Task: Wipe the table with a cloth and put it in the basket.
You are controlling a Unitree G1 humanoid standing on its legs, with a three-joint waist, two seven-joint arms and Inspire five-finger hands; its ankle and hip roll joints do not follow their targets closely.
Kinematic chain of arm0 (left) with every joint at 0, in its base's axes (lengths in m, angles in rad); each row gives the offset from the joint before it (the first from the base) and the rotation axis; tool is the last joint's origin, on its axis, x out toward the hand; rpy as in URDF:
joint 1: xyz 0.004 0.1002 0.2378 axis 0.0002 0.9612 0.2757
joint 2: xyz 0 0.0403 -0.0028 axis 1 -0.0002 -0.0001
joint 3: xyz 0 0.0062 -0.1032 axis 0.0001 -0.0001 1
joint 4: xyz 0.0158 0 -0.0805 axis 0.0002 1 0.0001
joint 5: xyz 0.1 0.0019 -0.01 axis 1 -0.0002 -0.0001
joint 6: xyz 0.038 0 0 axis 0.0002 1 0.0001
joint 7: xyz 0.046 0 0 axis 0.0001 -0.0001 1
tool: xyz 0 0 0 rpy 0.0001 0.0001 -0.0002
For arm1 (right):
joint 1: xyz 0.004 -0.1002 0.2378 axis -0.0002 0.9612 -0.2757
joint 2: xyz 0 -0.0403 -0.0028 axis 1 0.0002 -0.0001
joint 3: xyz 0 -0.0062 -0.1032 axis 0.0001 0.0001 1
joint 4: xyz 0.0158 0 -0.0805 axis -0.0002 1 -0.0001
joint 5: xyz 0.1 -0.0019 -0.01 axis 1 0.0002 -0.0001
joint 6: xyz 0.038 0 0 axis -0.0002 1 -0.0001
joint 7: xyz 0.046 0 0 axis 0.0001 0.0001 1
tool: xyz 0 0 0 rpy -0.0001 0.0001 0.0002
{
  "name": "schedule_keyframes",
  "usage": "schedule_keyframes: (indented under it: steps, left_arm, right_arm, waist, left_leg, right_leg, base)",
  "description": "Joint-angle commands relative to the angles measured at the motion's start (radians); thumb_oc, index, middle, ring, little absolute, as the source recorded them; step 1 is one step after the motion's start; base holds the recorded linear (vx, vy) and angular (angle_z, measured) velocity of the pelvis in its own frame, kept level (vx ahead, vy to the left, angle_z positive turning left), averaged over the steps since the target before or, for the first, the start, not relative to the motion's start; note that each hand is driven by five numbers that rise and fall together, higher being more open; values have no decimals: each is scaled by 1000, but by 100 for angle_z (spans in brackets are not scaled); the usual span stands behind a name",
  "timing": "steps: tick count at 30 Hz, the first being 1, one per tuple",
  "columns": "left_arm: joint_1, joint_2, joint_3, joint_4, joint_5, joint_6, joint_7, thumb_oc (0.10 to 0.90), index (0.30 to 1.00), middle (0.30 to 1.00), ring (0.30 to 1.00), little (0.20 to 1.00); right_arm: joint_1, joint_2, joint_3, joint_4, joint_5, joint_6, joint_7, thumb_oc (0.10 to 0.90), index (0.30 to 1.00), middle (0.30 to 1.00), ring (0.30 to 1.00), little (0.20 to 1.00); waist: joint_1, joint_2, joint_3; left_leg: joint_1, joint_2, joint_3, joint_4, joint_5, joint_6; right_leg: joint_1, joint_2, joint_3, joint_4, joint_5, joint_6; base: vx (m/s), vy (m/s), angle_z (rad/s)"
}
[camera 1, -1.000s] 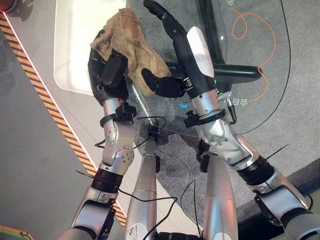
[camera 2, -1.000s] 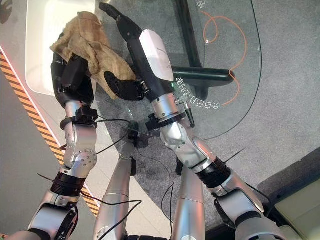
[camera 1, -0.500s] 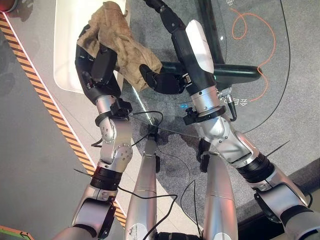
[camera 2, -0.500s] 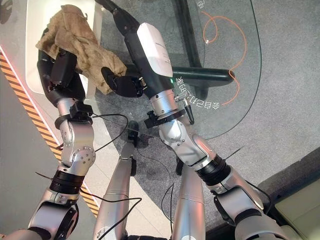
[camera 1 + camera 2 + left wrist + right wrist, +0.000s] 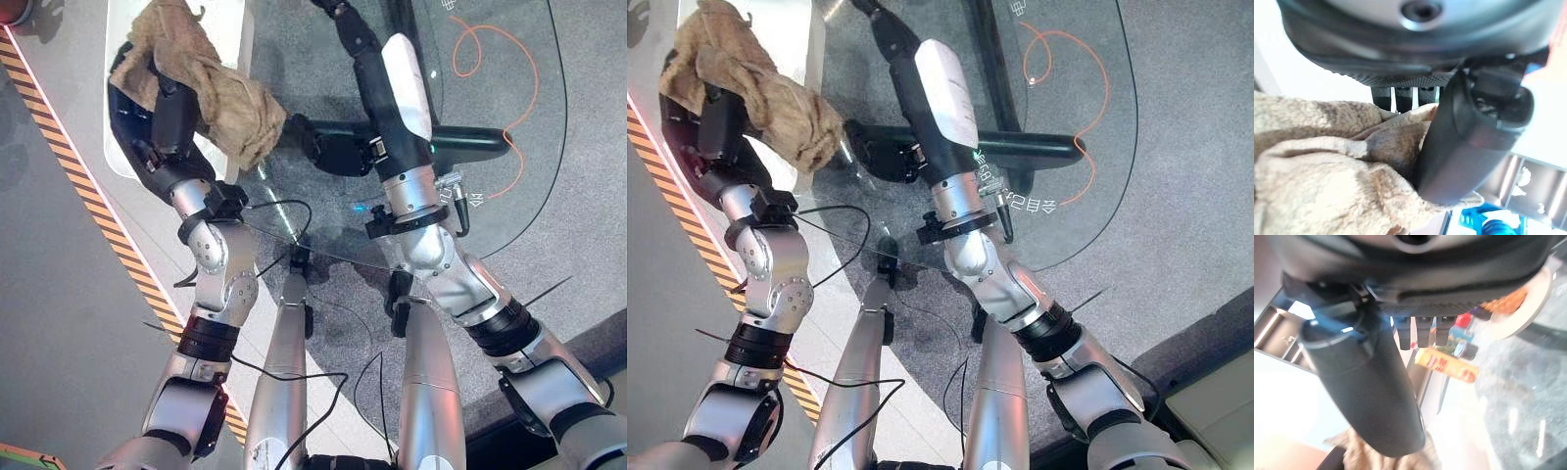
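A tan fuzzy cloth point(image 5: 211, 83) is bunched in my left hand point(image 5: 147, 122), whose fingers and thumb point(image 5: 1469, 137) curl round it; one end hangs down to the right. The hand holds it above the white left part point(image 5: 227, 24) of the table. My right hand point(image 5: 370, 93) is open, with straight fingers reaching over the glass tabletop point(image 5: 519, 147), a short way right of the cloth and apart from it. A corner of the cloth point(image 5: 1359, 455) shows in the right wrist view.
A black table leg bar point(image 5: 465, 142) lies under the glass and an orange line is printed on it. Yellow-black striped tape point(image 5: 78, 166) runs along the floor on the left. In the right wrist view, a yellow can point(image 5: 1447, 364) and a plate point(image 5: 1525, 308) stand further off.
My left hand has carried the cloth to the left and further away, off the right hand's thumb. The right hand has stretched slightly forward over the glass.
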Motion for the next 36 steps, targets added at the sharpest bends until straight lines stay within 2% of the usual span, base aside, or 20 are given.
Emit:
schedule_keyframes:
  steps: [1, 5, 7, 9, 14, 18, 21, 23, 30, 34, 36]
  left_arm:
    - [-162, 57, 80, -12, 154, -165, 26, 100, 300, 300, 300, 200]
    - [-188, 80, 87, 60, 168, -197, 57, 100, 300, 300, 300, 200]
    - [-189, 83, 86, 65, 169, -200, 60, 100, 300, 300, 300, 200]
    - [-188, 98, 90, 86, 187, -216, 89, 100, 300, 300, 300, 200]
    - [-180, 125, 101, 119, 213, -226, 117, 100, 300, 300, 300, 200]
    - [-205, 172, 102, 189, 223, -227, 140, 100, 300, 300, 300, 200]
    - [-225, 209, 97, 235, 214, -230, 153, 100, 300, 300, 300, 200]
    - [-246, 251, 89, 271, 203, -224, 172, 100, 300, 300, 300, 200]
    - [-358, 357, 41, 393, 193, -170, 235, 100, 300, 300, 300, 200]
    - [-449, 413, -4, 498, 185, -146, 261, 100, 300, 300, 300, 200]
    - [-484, 437, -26, 540, 198, -127, 277, 100, 300, 300, 300, 200]
  right_arm:
    - [-93, 29, -36, -41, -45, -56, -74, 800, 900, 900, 900, 900]
    - [-80, -9, -48, 40, -35, -39, -187, 800, 900, 900, 900, 900]
    - [-77, -11, -50, 47, -37, -38, -195, 800, 900, 900, 900, 900]
    - [-44, -36, -77, 102, -31, -44, -276, 800, 900, 900, 900, 900]
    - [23, -66, -138, 208, -23, -68, -388, 800, 900, 900, 900, 900]
    - [41, -120, -183, 363, 92, -78, -507, 800, 900, 900, 900, 900]
    - [48, -138, -204, 473, 182, -115, -558, 800, 900, 900, 900, 900]
    - [66, -151, -233, 594, 250, -174, -605, 800, 900, 900, 900, 900]
    - [69, -176, -260, 832, 399, -238, -657, 800, 900, 900, 900, 900]
    - [51, -179, -279, 991, 483, -303, -609, 800, 900, 900, 900, 900]
    - [49, -174, -288, 1047, 509, -313, -589, 800, 900, 900, 900, 900]
  waist:
    - [-15, -25, -25]
    - [-28, -24, -25]
    - [-29, -24, -25]
    - [-39, -24, -25]
    - [-55, -28, -25]
    - [-68, -28, -25]
    - [-73, -26, -25]
    - [-77, -23, -25]
    - [-90, -25, -25]
    - [-96, -27, -25]
    - [-98, -28, -25]
  left_leg:
    - [49, -122, 104, 88, -162, 107]
    - [57, -117, 110, 78, -161, 104]
    - [57, -116, 111, 77, -161, 103]
    - [61, -114, 114, 75, -164, 104]
    - [66, -111, 117, 86, -180, 106]
    - [71, -104, 123, 91, -191, 106]
    - [75, -100, 127, 87, -193, 105]
    - [76, -96, 130, 84, -197, 107]
    - [81, -84, 138, 79, -200, 105]
    - [78, -77, 143, 77, -201, 105]
    - [79, -74, 145, 77, -201, 103]
  right_leg:
    - [66, 81, -28, -300, 173, 13]
    - [72, 79, -20, -313, 176, 15]
    - [72, 79, -19, -313, 176, 16]
    - [74, 80, -14, -317, 177, 18]
    - [75, 79, -7, -314, 177, 22]
    - [78, 78, 1, -317, 177, 23]
    - [79, 81, 6, -321, 178, 23]
    - [79, 83, 8, -321, 177, 22]
    - [82, 89, 9, -323, 178, 19]
    - [81, 91, 10, -332, 181, 17]
    - [83, 91, 10, -337, 183, 16]
  base:
    - [0, 0, 0]
    - [-16, 28, 0]
    - [0, 0, 0]
    - [-19, 41, -3]
    - [-16, 28, -7]
    - [-16, 37, -3]
    - [-15, 39, -3]
    - [-18, 33, -6]
    - [-13, 9, -8]
    - [0, 0, 0]
    - [0, 0, 0]
